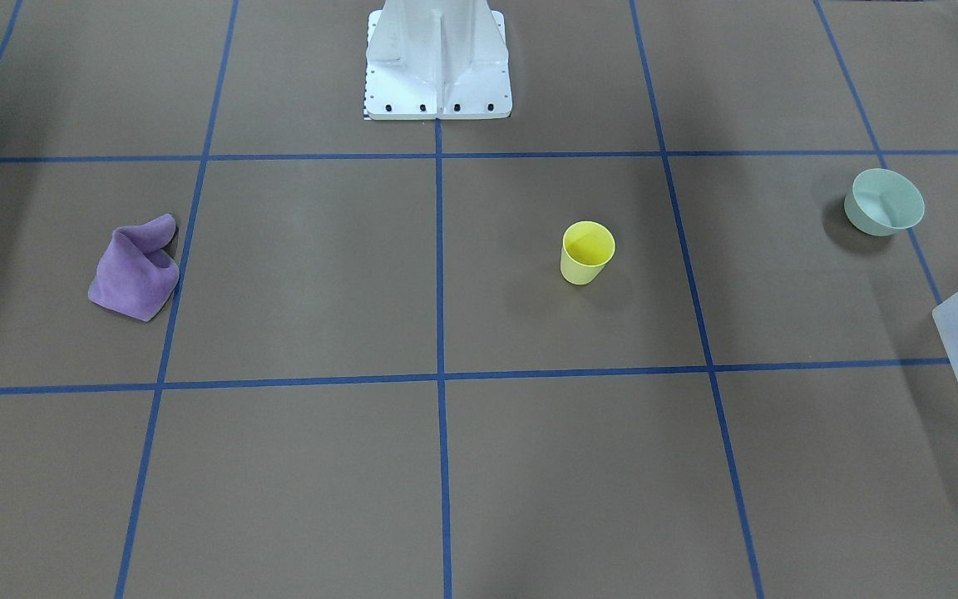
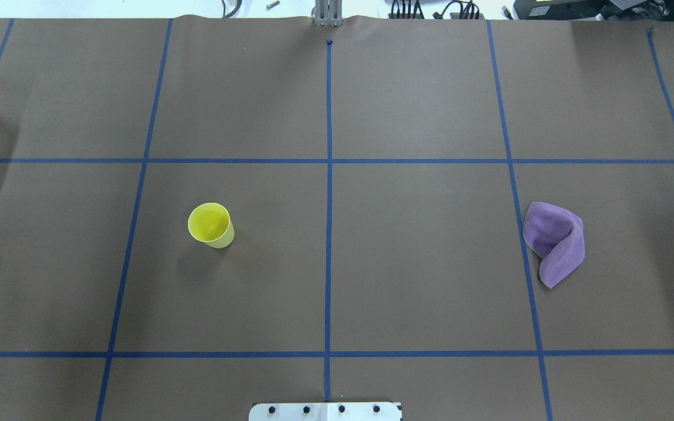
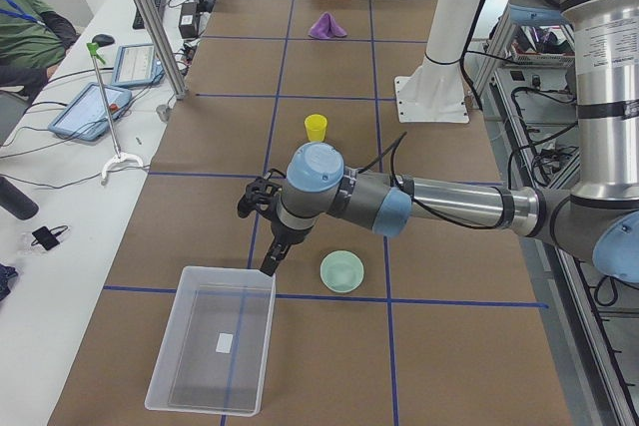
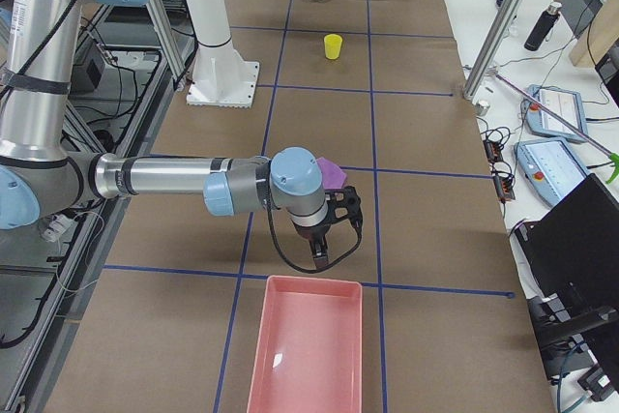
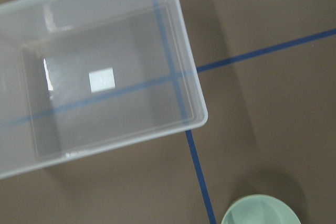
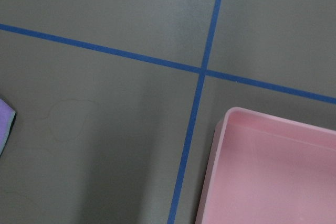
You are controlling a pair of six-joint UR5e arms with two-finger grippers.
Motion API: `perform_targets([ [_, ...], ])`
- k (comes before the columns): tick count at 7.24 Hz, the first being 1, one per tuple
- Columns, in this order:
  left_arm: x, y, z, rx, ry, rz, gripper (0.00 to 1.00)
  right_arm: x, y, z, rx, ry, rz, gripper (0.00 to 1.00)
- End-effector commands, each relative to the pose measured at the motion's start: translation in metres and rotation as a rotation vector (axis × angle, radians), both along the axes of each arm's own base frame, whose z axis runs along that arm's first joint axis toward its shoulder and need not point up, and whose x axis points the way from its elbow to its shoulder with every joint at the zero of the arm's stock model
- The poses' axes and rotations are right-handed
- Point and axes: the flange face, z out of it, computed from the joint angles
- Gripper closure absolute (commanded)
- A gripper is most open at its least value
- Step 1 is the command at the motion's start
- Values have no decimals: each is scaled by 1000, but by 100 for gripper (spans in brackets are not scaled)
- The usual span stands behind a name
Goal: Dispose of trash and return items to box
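Nothing seems to have been put away yet, tbh. At the left end of the worktop point(image 2: 419, 257) the frosted translucent white plastic bin point(image 5: 126, 40) is seen with no items in it. The left gripper point(image 3: 269, 264) is held above the table near its rim, and parted or closed can't be told. A pale green bowl point(image 1: 884, 202) is parked beside it, the small yellow plastic cup point(image 2: 211, 225) is stood left of centre, a crumpled purple cloth point(image 2: 553, 242) is dumped right of centre, and the pink plastic tray point(image 4: 308, 355) at the right end looks bare. The grip of the right gripper point(image 4: 320, 258) is equally unreadable.

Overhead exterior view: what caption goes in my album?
Yellow cup stands left, purple cloth lies right, on brown table.
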Motion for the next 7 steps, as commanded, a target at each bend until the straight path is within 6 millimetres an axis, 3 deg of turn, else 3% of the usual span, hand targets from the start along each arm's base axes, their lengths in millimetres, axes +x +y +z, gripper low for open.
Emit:
perform_targets([
  [1, 9, 34, 17, 37, 62, -46, 1, -1, -2, -9, 12, -16, 28, 0],
  [3, 58, 54, 28, -122, 167, -103, 2, -1, -1, -8, 28, -13, 35, 0],
  [4, 98, 60, 32, -215, 195, -75, 2, -1, -1, -7, 27, -8, 35, 0],
  [5, 127, 63, 34, -258, 185, -110, 2, -1, -1, -7, 26, -8, 34, 0],
  [7, 178, 90, 50, -307, 130, -144, 2, 0, -1, -5, 28, 2, 37, 0],
])
